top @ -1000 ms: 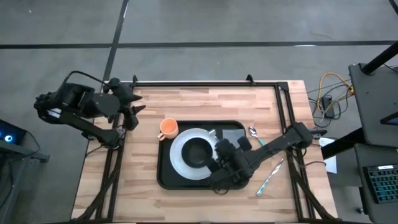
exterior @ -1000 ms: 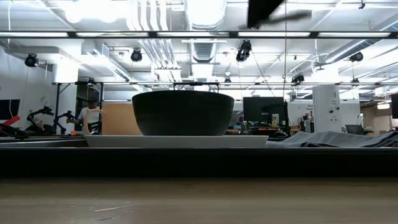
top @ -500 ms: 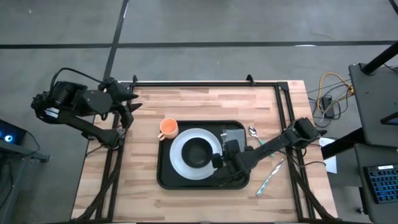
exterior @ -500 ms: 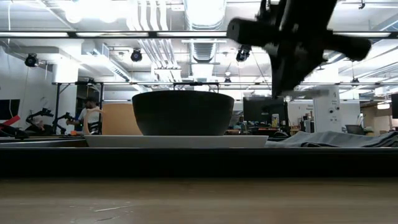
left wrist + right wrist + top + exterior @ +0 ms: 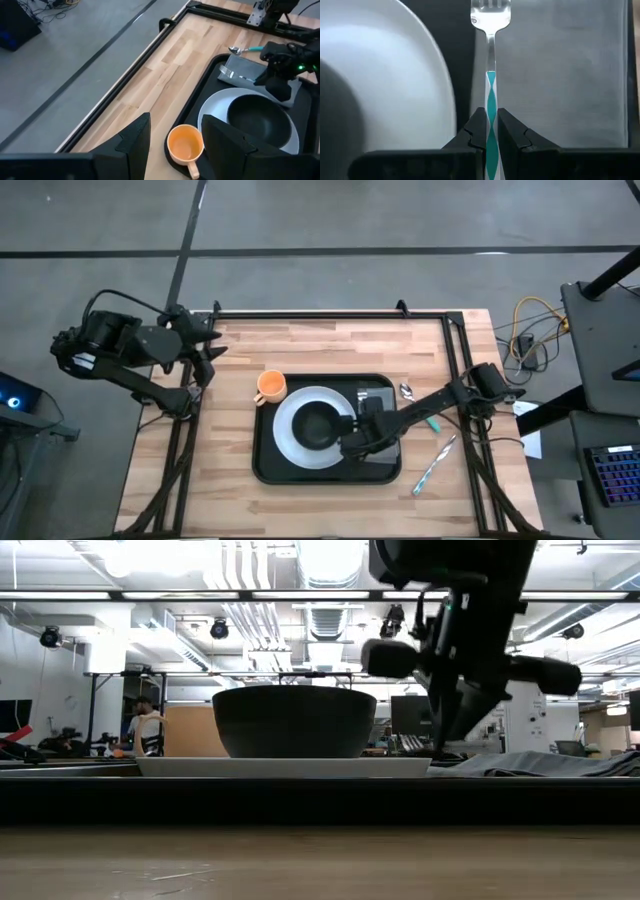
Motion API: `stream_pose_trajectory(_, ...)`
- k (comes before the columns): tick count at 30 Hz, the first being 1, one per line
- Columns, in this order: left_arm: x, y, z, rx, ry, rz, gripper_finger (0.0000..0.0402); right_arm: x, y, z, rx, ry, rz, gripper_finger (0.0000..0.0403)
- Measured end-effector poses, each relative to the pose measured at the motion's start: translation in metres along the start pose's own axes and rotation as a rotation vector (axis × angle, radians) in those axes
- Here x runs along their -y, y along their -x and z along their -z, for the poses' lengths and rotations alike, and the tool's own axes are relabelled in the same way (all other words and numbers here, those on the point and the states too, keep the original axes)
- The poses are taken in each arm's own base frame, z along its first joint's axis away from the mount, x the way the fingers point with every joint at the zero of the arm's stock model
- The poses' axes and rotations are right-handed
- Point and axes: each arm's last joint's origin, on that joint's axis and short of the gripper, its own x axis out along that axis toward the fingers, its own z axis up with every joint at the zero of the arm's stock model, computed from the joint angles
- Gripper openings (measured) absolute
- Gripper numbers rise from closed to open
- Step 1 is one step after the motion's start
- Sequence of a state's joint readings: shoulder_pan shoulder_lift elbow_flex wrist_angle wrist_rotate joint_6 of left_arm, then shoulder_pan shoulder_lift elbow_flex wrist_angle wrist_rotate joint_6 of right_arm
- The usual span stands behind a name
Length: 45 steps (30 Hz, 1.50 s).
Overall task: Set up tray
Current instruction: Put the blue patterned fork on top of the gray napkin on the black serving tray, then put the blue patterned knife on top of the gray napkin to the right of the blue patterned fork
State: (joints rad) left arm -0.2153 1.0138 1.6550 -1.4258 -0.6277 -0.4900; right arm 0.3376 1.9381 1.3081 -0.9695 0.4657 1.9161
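The black tray [image 5: 270, 465] lies mid-table and holds a white plate [image 5: 290, 430] with a black bowl [image 5: 318, 424] and a grey napkin [image 5: 385, 392]. An orange cup [image 5: 270, 386] stands at the tray's far-left corner. My right gripper [image 5: 362, 414] is low over the tray between plate and napkin, shut on a fork [image 5: 490, 20] with a teal-striped handle. The fork runs along the napkin's [image 5: 560, 70] edge beside the plate [image 5: 395, 75]. My left gripper [image 5: 208, 355] waits open over the table's far-left corner. My right gripper pinches the fork's striped handle [image 5: 490, 100] between its two fingers [image 5: 475, 127], which lie along the handle. The fork sits level with its tines [image 5: 490, 11] pointing toward the table's far edge, over the napkin's edge. Whether it rests on the napkin, I cannot tell.
A spoon [image 5: 408, 391] lies on the wood just right of the tray, and another teal-handled utensil [image 5: 435, 463] lies near the table's right edge. Bare wood spreads along the far side and the left side of the table.
My right gripper has lowered the fork to the gap between plate and napkin. My left arm has drawn back slightly toward the table's left.
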Motion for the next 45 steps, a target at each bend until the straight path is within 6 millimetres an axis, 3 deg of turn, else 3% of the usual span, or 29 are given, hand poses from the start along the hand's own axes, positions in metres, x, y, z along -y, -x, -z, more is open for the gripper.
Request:
stream_pose_trajectory(17,-0.001,0.0,0.002,-0.02,-0.017,-0.009,0.0158,0.013,-0.024,0.011,-0.056,-0.037,-0.023,0.0017)
stream_pose_trajectory(29,0.0,0.0,0.002,-0.036,-0.018,0.018,0.0158,0.004,-0.015,0.011,-0.078,0.03,-0.051,0.0124)
stream_pose_trajectory(37,0.0,0.0,0.003,-0.036,-0.018,0.021,0.0158,0.003,0.005,0.001,-0.038,0.078,0.05,0.0145)
stream_pose_trajectory(45,-0.001,0.0,0.004,-0.052,-0.03,0.012,0.0158,-0.003,0.044,-0.013,-0.019,0.233,0.133,0.0145)
